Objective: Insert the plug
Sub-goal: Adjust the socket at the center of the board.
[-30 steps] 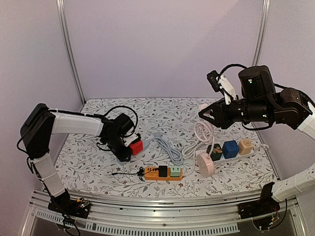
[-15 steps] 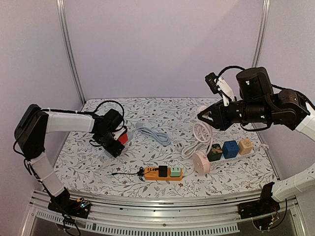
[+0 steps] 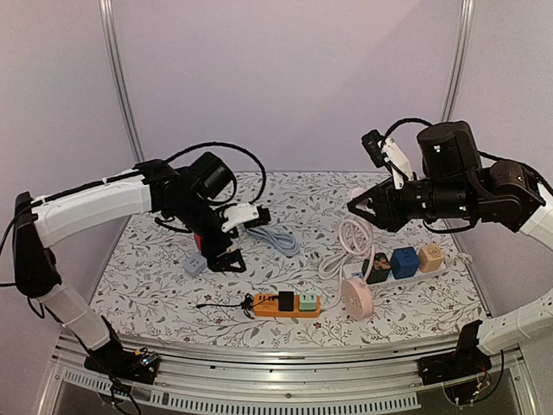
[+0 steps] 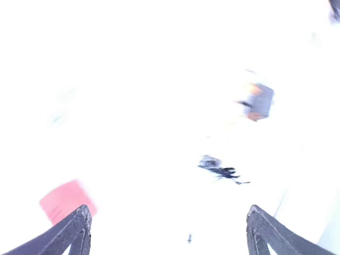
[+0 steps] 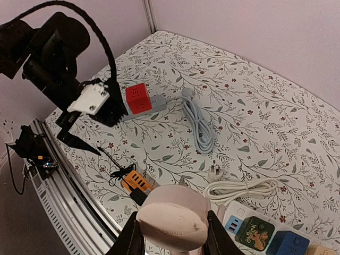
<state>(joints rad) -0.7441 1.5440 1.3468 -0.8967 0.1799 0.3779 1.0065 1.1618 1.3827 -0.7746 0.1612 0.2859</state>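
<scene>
Now left gripper (image 4: 167, 212): jaws spread wide, empty, hovering over table (image 5: 255, 106). Red cube (image 5: 138, 98) on grey strip (image 5: 156, 101) sits just beside it. Right gripper (image 5: 172, 238): jaws partly apart, pink round thing (image 5: 172, 215) between them in wrist view, grip unclear. Plug (image 5: 215, 171) lies loose on table, between grey cable (image 5: 199, 125) and white strip (image 5: 229, 212).

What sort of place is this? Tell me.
Probably a robot test cell: plain panel walls on aluminium posts, a floral-covered table, and power strips laid out on it.
</scene>
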